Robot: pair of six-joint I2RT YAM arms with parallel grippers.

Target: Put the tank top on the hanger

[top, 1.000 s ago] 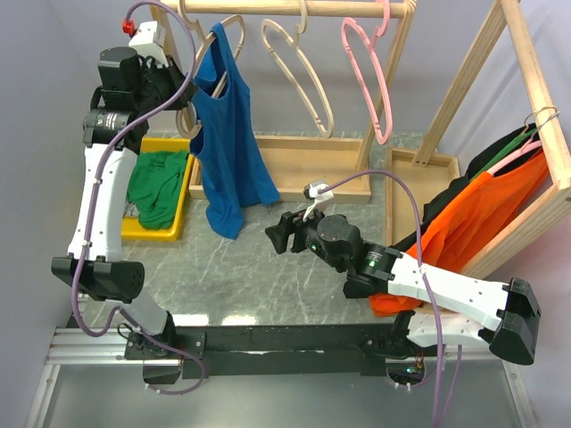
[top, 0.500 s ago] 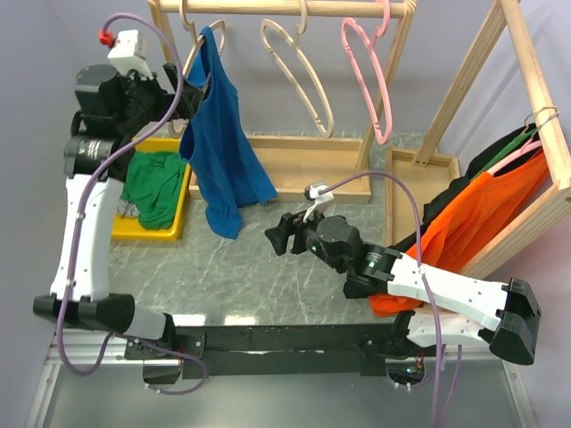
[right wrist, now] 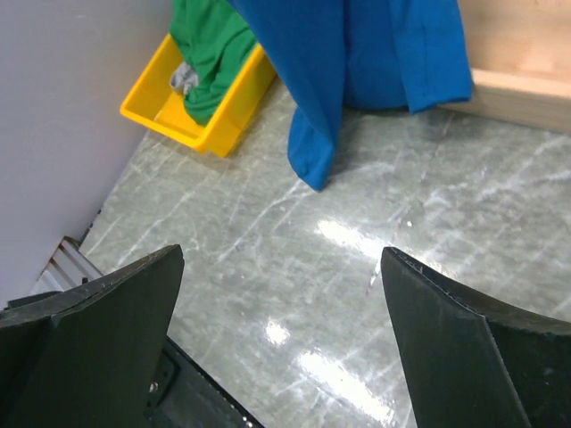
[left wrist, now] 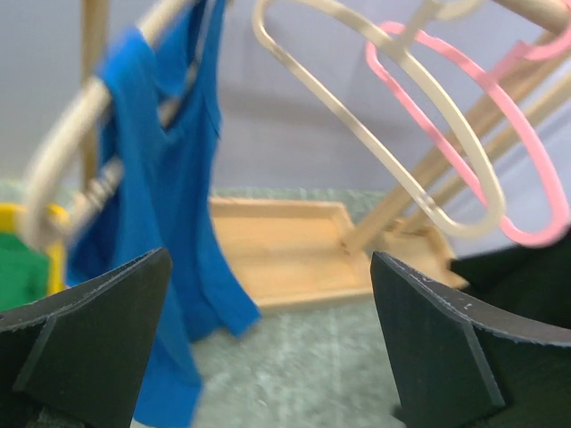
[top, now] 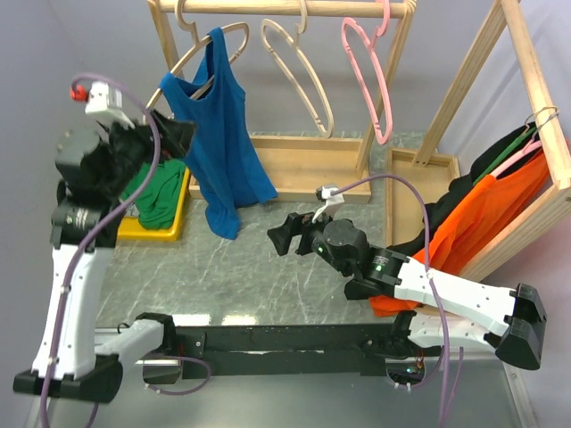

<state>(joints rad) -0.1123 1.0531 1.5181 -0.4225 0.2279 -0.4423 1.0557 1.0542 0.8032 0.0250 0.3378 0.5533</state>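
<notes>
The royal-blue tank top [top: 219, 134] hangs from the leftmost pale beige hanger [top: 234, 31], whose hook sits on the wooden rail. One strap runs over the hanger's arm, and the hem trails onto the table. My left gripper [top: 177, 134] is open just left of the top, apart from it. In the left wrist view the tank top [left wrist: 169, 178] and hanger [left wrist: 71, 160] are blurred ahead of the left gripper [left wrist: 268, 330], with nothing between its fingers. My right gripper [top: 281, 236] is open over the table's middle. The right gripper [right wrist: 281, 330] is empty, with the tank top [right wrist: 357, 62] beyond it.
A second beige hanger [top: 303, 71] and a pink hanger [top: 370, 80] hang on the same rail, above the rack's wooden base tray [top: 303, 165]. A yellow bin [top: 134, 230] holds a green garment [top: 161, 192] at the left. An orange shirt [top: 482, 223] hangs on the right rack.
My left gripper opened, let go at the tank top's shoulder and drew back to the left and nearer. The hanger swung out with the top on it. My right gripper opened wider.
</notes>
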